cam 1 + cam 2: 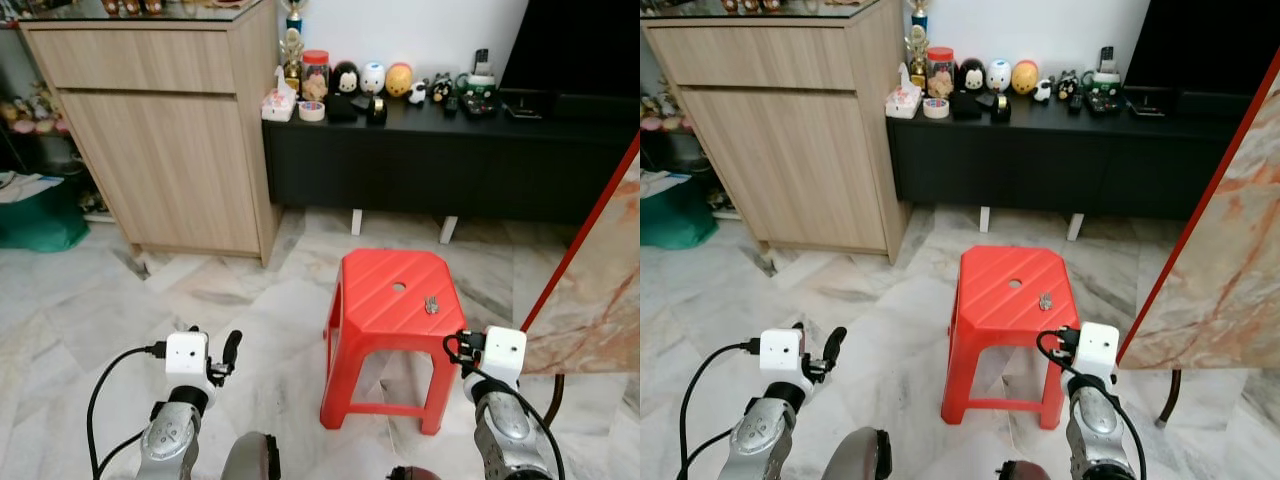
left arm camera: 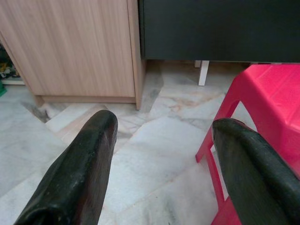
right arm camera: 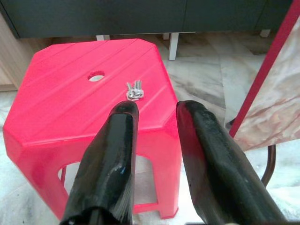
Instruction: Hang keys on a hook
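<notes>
Both open claws, left claw (image 2: 161,161) and right claw (image 3: 157,110), flank red stool (image 1: 385,300) bearing seemingly keys (image 3: 134,90).

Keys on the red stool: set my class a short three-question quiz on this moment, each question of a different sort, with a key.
1. True or false: the keys lie on top of the red stool, beside the round hole in its seat.
2. Which claw is nearer the keys? A) the left claw B) the right claw C) both alike
3. Fill in: the stool stands on the marble floor in front of the black ______ that carries the small figures.

Key
1. True. The keys rest loose on the seat, no claw touching them.
2. B. The right claw is open and points at the keys from short of the stool's edge; the left claw is open over the floor beside the stool.
3. Cabinet.
</notes>
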You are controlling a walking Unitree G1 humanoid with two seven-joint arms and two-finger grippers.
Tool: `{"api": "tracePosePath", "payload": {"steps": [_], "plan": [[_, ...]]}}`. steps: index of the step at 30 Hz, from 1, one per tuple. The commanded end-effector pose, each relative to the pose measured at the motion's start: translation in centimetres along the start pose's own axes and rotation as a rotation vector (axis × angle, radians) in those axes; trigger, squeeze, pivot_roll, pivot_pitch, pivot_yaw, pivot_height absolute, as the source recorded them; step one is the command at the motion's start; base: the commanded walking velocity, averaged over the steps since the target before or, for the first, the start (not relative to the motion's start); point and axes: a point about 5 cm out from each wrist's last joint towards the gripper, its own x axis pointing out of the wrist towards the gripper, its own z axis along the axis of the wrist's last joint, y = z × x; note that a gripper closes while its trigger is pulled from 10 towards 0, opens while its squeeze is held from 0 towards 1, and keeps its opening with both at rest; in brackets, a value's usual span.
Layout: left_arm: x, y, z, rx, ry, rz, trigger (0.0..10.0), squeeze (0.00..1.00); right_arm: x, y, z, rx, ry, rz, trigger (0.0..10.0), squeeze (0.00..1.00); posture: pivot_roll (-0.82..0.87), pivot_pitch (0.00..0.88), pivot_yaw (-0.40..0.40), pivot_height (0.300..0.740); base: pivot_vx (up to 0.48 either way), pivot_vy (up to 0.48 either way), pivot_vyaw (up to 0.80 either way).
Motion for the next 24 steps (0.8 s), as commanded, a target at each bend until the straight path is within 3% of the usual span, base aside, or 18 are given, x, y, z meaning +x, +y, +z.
{"api": "tracePosePath", "payload": {"steps": [1,24], "plan": [[0.22,0.11,0.36,-0.001,-0.005,-0.003,10.0,0.00,0.16,0.08,0.20,0.007,-0.002,-0.003,10.0,0.00,0.05,0.000,-0.038,0.628,0.247,0.000,0.00],[0.48,0.16,0.47,-0.003,-0.001,-0.006,10.0,0.00,0.17,0.48,-0.07,-0.027,0.022,0.009,10.0,0.00,0.05,0.000,-0.032,0.628,0.298,0.000,0.00]]}}
